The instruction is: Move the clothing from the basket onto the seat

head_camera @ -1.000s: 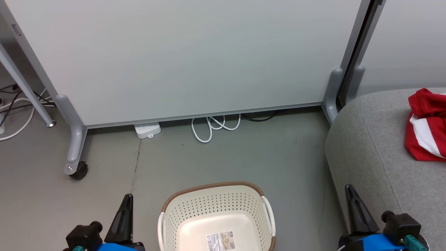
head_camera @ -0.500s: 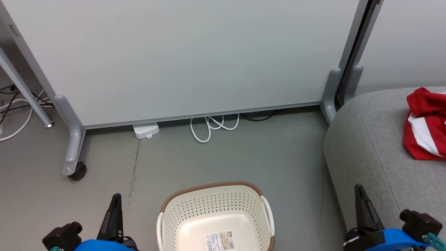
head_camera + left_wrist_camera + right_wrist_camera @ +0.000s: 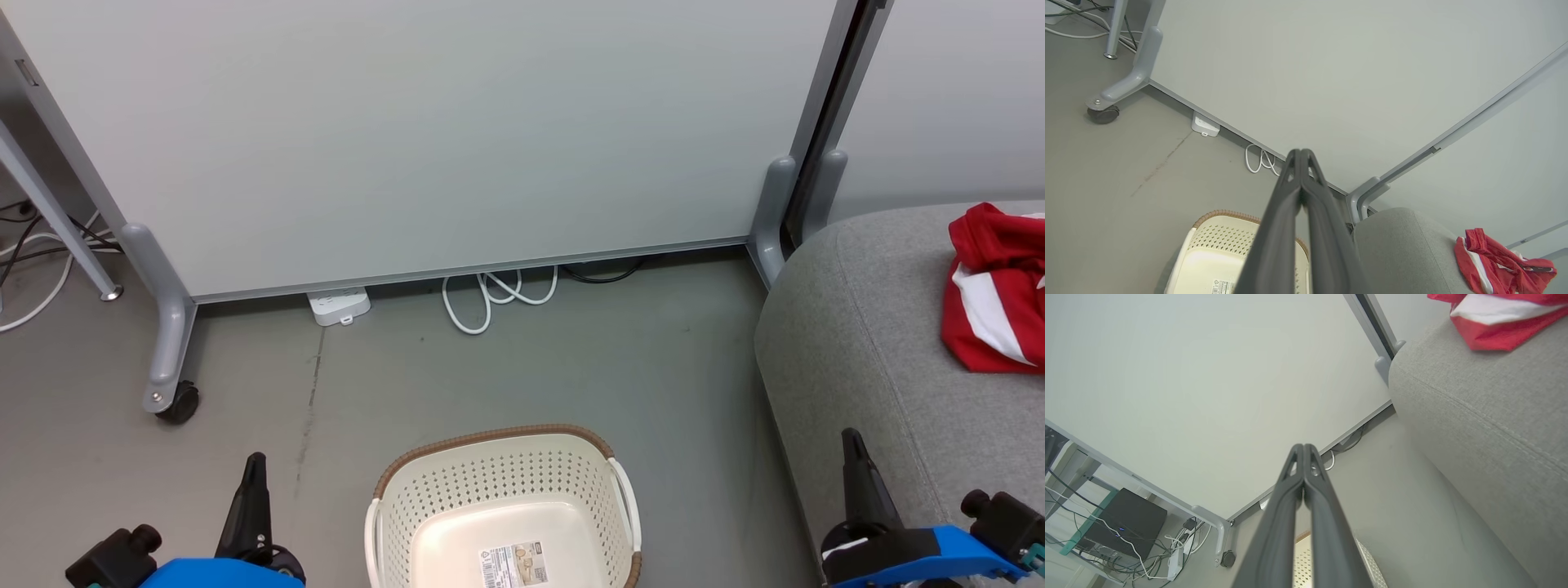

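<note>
We see sticker label (image 3: 513,565) on basket (image 3: 498,474) bottom, print too small to read. Basket at 6 o'clock; open floor (image 3: 571,367) between its rim and seat (image 3: 857,343) edge. Clothing (image 3: 992,298) lies on seat at 3 o'clock, back from rounded edge. Left gripper (image 3: 255,461), right gripper (image 3: 854,441): jaws together, holding nothing.

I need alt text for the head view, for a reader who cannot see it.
A cream basket, empty as far as visible, stands on the grey floor between the left gripper and the right gripper, both shut. Red clothing lies on the grey seat at the right. A white partition stands behind.
</note>
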